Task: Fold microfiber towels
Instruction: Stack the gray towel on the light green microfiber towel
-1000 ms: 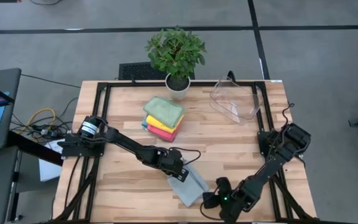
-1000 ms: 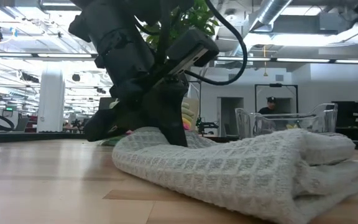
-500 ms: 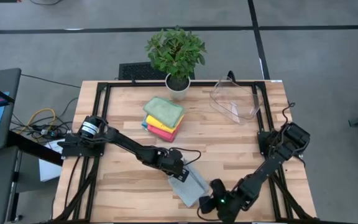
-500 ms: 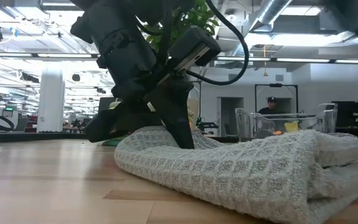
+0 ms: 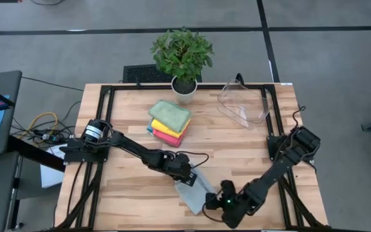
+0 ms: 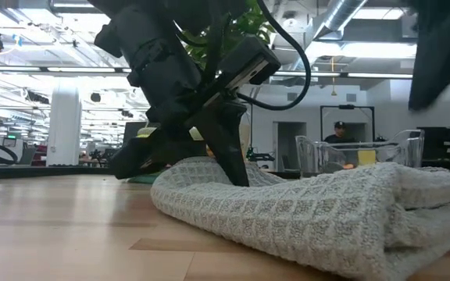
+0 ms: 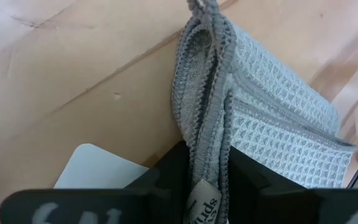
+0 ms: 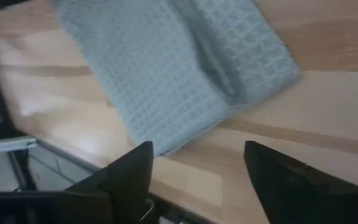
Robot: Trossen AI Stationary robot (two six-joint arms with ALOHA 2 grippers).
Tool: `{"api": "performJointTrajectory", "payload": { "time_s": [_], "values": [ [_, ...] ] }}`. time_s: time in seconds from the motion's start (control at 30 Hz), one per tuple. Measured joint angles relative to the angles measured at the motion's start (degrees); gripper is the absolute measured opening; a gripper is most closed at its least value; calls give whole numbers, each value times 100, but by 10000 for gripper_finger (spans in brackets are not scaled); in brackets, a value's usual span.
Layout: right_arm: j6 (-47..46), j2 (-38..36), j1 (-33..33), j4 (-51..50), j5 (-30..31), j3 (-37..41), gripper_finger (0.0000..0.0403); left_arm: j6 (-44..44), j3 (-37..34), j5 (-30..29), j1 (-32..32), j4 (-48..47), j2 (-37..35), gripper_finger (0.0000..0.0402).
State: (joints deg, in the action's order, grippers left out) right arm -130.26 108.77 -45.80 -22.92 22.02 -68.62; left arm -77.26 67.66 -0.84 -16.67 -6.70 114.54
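My left arm (image 5: 134, 153): matte black, jointed links, a silver-capped motor at its 9 o'clock base, a thin black cable looping by the wrist. My right arm (image 5: 279, 171): matching black, with a small green indicator light near the wrist.

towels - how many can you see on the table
5: grey towel near the front edge, pinched by the left end effector; a sage green, yellow, pink and blue stack by the plant. More may be hidden.

A grey waffle-weave towel (image 5: 194, 191) is laid folded near the table's front edge. Green, yellow, pink and blue towels are stacked (image 5: 169, 121) folded behind it.
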Motion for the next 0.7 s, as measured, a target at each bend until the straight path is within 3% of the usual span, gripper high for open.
{"api": "performJointTrajectory", "payload": {
  "time_s": [0.17,0.4,0.7],
  "values": [
    [-80,371,134,517,-237,0,305,8,0,11,0,-2,0,71],
    [-236,769,334,1001,-297,-37,304,39,0,3,-1,8,-2,71],
    [-69,790,793,353,-300,-59,225,68,2,134,-17,-18,-4,67]
  ]
}}
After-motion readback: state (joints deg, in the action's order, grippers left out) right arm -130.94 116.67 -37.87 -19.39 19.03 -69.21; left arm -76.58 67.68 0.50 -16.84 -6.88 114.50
